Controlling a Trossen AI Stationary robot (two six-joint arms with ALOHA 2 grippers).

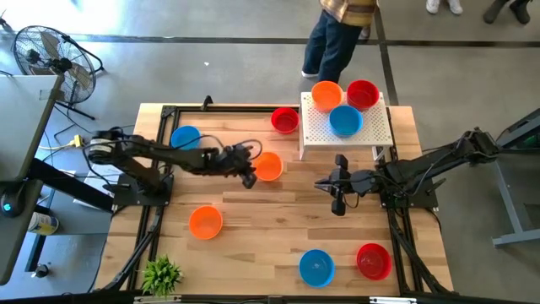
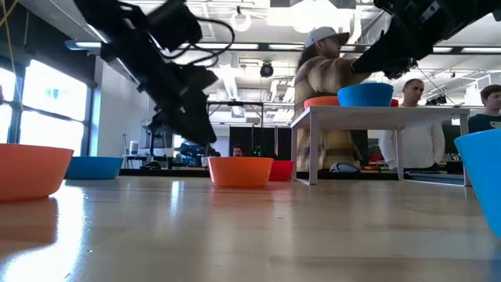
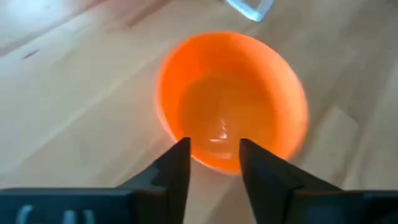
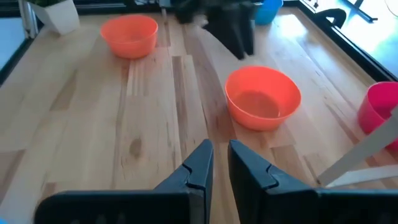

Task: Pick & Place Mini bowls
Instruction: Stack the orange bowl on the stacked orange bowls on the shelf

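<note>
The left gripper (image 1: pixel 249 176), 2 dark tapered fingers spread apart, hovered at the 9 o'clock edge of a round, glossy orange plastic mini bowl (image 1: pixel 269 166) that sat on the pale, grained wooden table (image 1: pixel 253 245) near its centre, its rim just ahead of the fingertips and not pinched. The right gripper (image 1: pixel 338 205), at 3 o'clock from that bowl, held nothing, its fingers only a narrow slit apart. 3 smooth bowls, orange (image 1: pixel 326 95), red (image 1: pixel 362 94) and blue (image 1: pixel 345 121), rested on the white perforated box (image 1: pixel 375 131) at 1 o'clock.
</note>
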